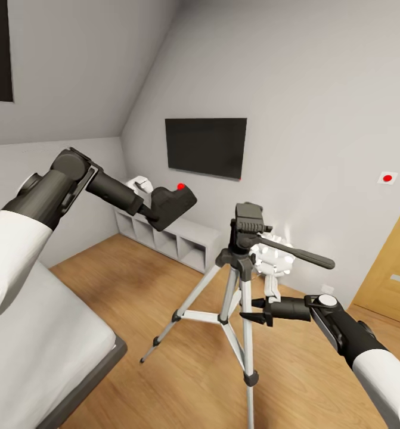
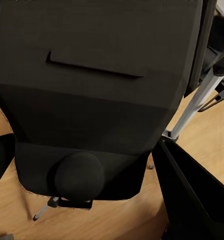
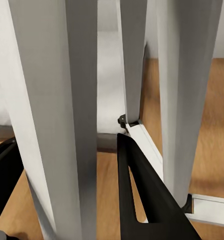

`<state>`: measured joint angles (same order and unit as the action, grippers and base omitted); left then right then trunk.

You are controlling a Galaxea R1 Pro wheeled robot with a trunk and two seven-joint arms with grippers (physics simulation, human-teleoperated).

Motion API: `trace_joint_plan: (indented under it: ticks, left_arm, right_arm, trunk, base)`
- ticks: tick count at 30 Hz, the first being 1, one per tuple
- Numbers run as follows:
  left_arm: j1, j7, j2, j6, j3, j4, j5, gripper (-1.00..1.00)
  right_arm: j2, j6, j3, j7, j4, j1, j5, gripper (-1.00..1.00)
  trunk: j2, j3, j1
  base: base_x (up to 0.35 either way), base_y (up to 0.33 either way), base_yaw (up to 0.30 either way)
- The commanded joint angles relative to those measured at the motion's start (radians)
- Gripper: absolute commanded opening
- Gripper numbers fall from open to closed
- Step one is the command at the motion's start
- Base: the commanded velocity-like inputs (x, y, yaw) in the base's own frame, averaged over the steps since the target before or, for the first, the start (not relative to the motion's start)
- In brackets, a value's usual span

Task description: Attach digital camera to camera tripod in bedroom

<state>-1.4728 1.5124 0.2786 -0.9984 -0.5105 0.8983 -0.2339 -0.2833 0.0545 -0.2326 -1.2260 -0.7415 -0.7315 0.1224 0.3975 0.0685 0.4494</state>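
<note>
Left jaws clamp digital camera (image 2: pixel 96 90), right's apart at camera tripod (image 1: pixel 238 280) — wooden floor (image 1: pixel 182 381).

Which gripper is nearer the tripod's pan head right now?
Right. The right gripper sits at the camera tripod's legs, just below the pan head. The left gripper, holding the digital camera, is off to the head's left, slightly higher.

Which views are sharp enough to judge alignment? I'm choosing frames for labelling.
Head view: evenly lit, crisp, digital camera and camera tripod clear, slight wide-angle stretch at edges. Left wrist view: the dark camera body crowds it, little detail. Right wrist view: tripod legs very close, soft-edged, with smooth shading.
</note>
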Motion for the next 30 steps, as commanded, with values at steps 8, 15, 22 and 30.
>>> trace_joint_plan:
  ticks: [8,15,22,30]
  left_arm:
    - [-0.001,0.011,-0.007,-0.012,0.021,0.0,-0.009,-1.0]
    - [-0.01,0.009,-0.002,-0.013,0.153,-0.03,-0.008,-1.0]
    - [-0.043,0.009,-0.004,-0.013,0.17,-0.034,-0.008,-1.0]
    - [-0.171,-0.102,-0.218,-0.014,0.19,-0.239,-0.014,-1.0]
  right_arm:
    - [0.0,0.005,-0.005,0.002,0.003,-0.002,0.009,-1.0]
    - [0.001,0.006,-0.006,0.002,0.004,-0.002,0.009,-1.0]
    - [0.007,0.009,-0.037,0.002,0.005,-0.002,0.009,-1.0]
    - [0.01,0.007,-0.055,0.005,0.006,-0.002,0.009,-1.0]
  trunk:
    - [0.003,0.002,0.001]
    - [0.003,0.002,0.001]
    - [0.003,0.002,0.001]
    - [0.003,0.002,0.001]
  base:
    - [0.0,0.0,0.0]
    - [0.0,0.0,0.0]
    - [0.0,0.0,0.0]
    - [0.0,0.0,0.0]
